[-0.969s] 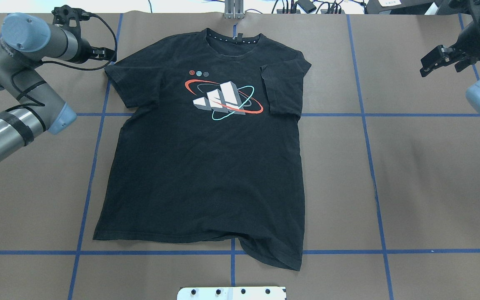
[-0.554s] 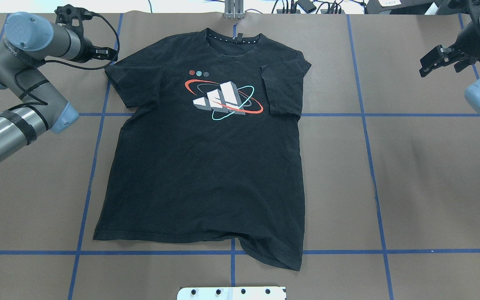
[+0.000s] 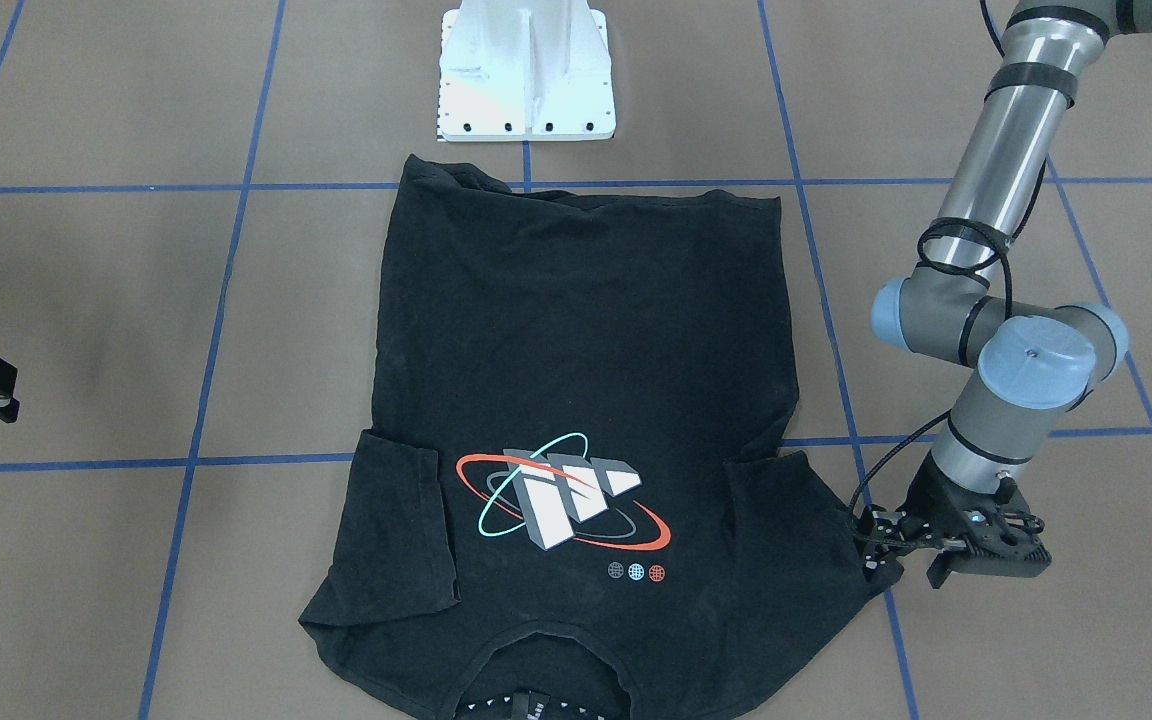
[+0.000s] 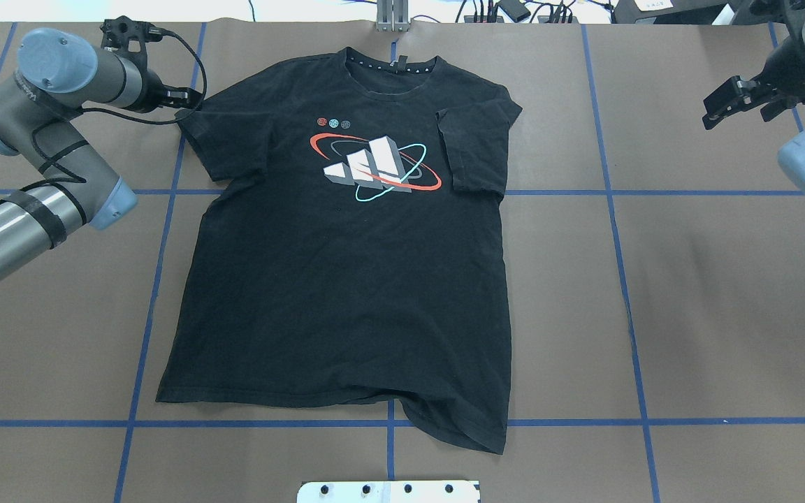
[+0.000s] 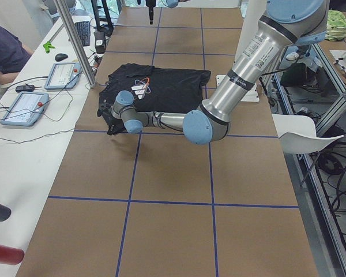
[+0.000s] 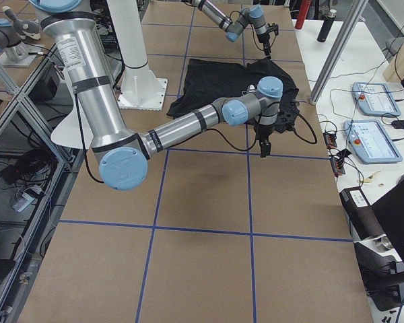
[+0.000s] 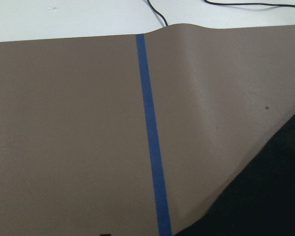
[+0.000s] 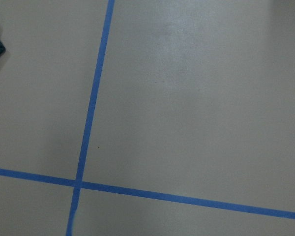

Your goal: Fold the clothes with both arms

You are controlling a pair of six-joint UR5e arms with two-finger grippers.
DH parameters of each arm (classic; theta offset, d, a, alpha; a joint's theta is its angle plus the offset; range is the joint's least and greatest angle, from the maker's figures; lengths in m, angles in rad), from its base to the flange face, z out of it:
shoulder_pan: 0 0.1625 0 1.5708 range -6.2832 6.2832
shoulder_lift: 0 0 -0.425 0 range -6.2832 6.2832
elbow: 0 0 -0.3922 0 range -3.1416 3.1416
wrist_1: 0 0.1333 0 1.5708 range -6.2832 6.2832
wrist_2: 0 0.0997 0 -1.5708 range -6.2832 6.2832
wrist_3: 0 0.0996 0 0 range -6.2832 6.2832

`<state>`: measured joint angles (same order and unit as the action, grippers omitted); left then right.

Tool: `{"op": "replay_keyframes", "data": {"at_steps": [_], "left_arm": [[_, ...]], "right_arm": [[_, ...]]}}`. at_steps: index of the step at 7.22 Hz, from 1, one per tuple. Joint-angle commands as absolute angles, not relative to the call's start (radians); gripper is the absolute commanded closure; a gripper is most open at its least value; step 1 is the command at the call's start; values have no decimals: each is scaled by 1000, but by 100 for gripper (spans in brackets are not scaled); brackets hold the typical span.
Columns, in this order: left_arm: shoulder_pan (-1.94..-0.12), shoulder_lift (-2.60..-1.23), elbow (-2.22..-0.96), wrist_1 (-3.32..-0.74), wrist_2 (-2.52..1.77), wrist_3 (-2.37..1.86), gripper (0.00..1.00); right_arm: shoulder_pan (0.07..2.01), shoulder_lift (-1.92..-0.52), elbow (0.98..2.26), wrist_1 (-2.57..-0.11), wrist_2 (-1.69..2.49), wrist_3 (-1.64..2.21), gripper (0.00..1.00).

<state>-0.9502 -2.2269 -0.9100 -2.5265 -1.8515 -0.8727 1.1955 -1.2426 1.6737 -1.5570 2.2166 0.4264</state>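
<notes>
T-shirt (image 4: 346, 279) sleeve lies just beside left gripper (image 3: 881, 547); its jaws are open.

The T-shirt (image 4: 332, 293) is black, with a grey block logo (image 4: 367, 169) in red and teal rings. The desk (image 4: 710, 293) is brown with blue lines (image 4: 654, 193). My left claw (image 3: 874, 545) is black.

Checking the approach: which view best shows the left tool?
Exterior front-facing: left tool unobstructed at the sleeve edge. Overhead partly hides it; side views show it small; wrist cameras show almost nothing.
</notes>
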Motion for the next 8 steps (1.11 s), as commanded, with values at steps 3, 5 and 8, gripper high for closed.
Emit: {"op": "replay_keyframes", "data": {"at_steps": [3, 5, 8], "left_arm": [[-948, -2226, -902, -2526, -1853, -873, 32], [-948, -2223, -900, -2526, -1853, -873, 37], [-945, -2224, -888, -2526, -1853, -873, 39]], "right_arm": [[1193, -1235, 1663, -1557, 2217, 426, 1], [1193, -1230, 1657, -1557, 2217, 426, 1], [1193, -1230, 1657, -1557, 2217, 426, 1]]}}
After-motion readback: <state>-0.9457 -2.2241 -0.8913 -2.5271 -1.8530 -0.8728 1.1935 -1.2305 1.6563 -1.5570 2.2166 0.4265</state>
